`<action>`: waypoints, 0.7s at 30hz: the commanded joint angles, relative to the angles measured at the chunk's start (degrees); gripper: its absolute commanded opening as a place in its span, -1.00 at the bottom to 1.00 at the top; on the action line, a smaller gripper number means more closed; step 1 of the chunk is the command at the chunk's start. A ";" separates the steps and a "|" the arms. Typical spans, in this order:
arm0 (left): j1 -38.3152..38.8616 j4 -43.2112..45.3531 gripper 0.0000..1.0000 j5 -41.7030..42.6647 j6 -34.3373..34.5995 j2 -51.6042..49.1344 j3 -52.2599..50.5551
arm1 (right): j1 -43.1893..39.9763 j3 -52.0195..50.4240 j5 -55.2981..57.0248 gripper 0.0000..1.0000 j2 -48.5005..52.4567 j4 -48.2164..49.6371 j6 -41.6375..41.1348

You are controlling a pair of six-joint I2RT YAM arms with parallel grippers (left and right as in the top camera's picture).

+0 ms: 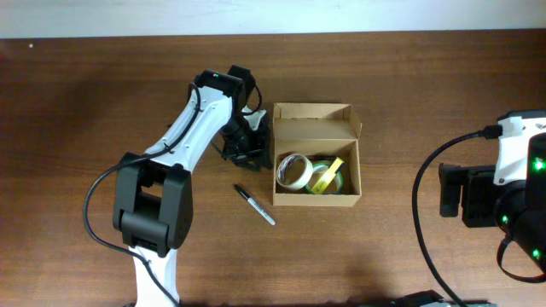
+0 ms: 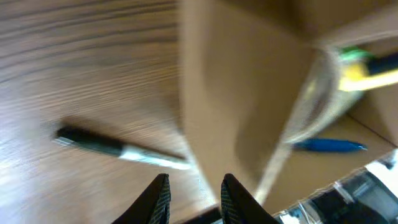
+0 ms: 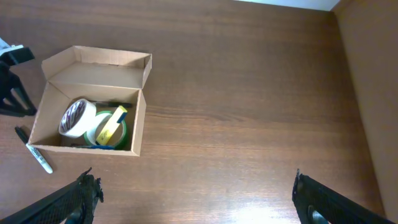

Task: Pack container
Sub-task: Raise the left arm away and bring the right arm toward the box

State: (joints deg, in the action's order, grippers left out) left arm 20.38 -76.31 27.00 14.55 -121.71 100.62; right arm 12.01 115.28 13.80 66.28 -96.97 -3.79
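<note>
The container [image 1: 316,122] is an open tan cardboard box at mid-table, its flap lid standing up at the back. Inside lie a clear tape roll [image 1: 294,171], a green tape roll [image 1: 327,176] with a yellow tool on it and a blue pen [image 2: 329,145]. A black-and-silver marker [image 1: 255,205] rests on the table by the box's front left corner. My left gripper [image 1: 244,143] hovers just left of the box. In the left wrist view the left gripper [image 2: 196,186] points at the box's outer wall [image 2: 242,93], its jaws narrowly apart around nothing. My right gripper [image 3: 196,193] stands wide open, far right of the box.
The right arm [image 1: 512,196] sits at the table's right edge with its cable looping toward the front. The left arm's base [image 1: 153,205] stands left of the marker. A pale wall borders the table's far edge.
</note>
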 commanded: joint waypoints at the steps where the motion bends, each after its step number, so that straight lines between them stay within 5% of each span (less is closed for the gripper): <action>1: -0.39 -1.66 -0.46 -12.24 4.13 -0.31 -0.17 | 0.35 0.15 -0.74 0.98 -0.17 -0.33 0.42; 7: -0.70 -3.43 -0.43 -25.86 4.90 -0.31 -0.17 | 0.35 0.11 0.35 0.98 -0.17 -0.35 0.39; 13: -3.80 -2.67 -0.38 -28.52 5.14 -0.31 -0.17 | 0.35 -0.39 0.28 0.98 -0.17 -0.35 0.33; 21: -11.39 -2.19 -0.94 -28.52 1.92 -0.04 2.95 | 0.35 -6.64 -2.91 0.98 -0.04 -0.35 -1.14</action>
State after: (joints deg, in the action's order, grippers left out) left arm 11.86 -77.49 -0.08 17.63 -121.71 100.84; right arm 12.01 111.31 13.41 66.02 -96.95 -4.32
